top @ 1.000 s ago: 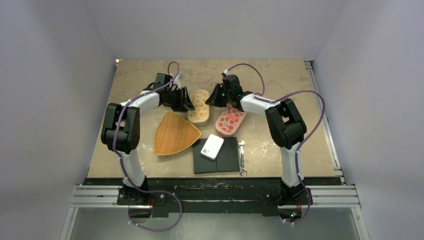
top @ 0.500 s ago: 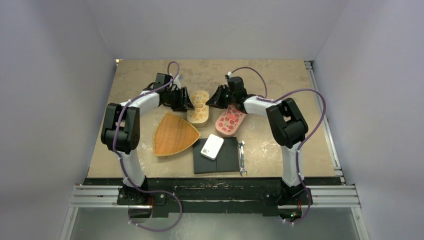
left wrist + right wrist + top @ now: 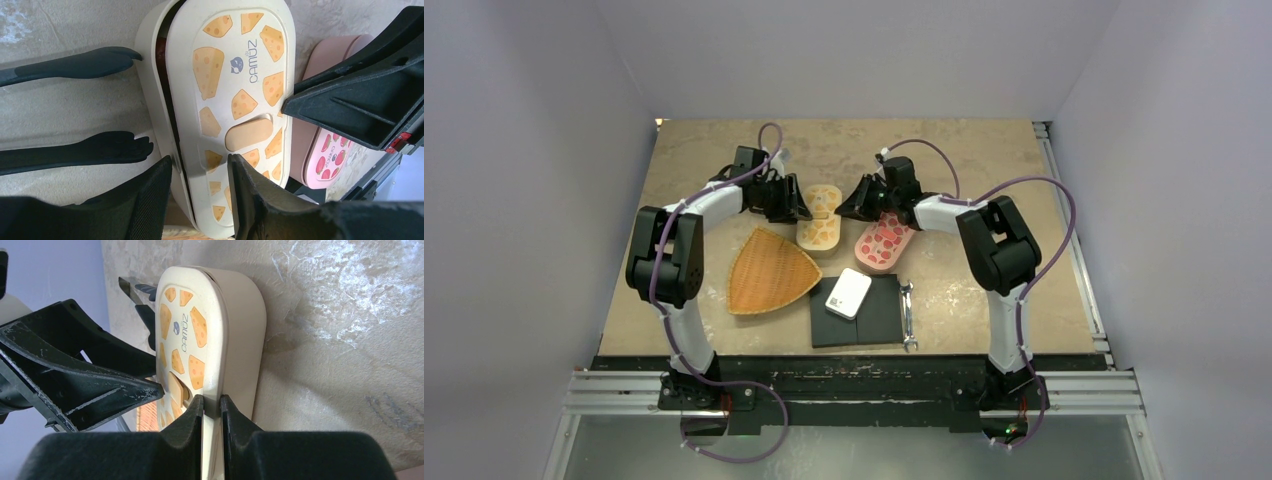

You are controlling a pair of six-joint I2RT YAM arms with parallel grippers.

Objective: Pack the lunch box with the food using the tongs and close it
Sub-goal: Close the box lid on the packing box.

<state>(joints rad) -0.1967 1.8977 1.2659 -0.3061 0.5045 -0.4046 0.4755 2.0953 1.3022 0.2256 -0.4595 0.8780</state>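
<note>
The cream lunch box with a cheese-print lid lies mid-table between both arms. Along one long side the lid stands off the base by a narrow gap, where a dark brown sliver shows; the rest of the food is hidden. My left gripper is partly open astride the lunch box's edge, one finger on the base wall and the other on the lid top. From the other side my right gripper is shut on the lid's rim. The dark tongs lie on the table beside the box, tips toward it.
A pink strawberry-print lunch box lies right of the cream one. A woven fan-shaped basket sits front left. Near the front edge are a black mat bearing a small white box, and a silver wrench.
My right gripper has shifted slightly to the right and pinched tighter on the lid rim. The lid now lies more squarely over the base. The left arm has held still.
</note>
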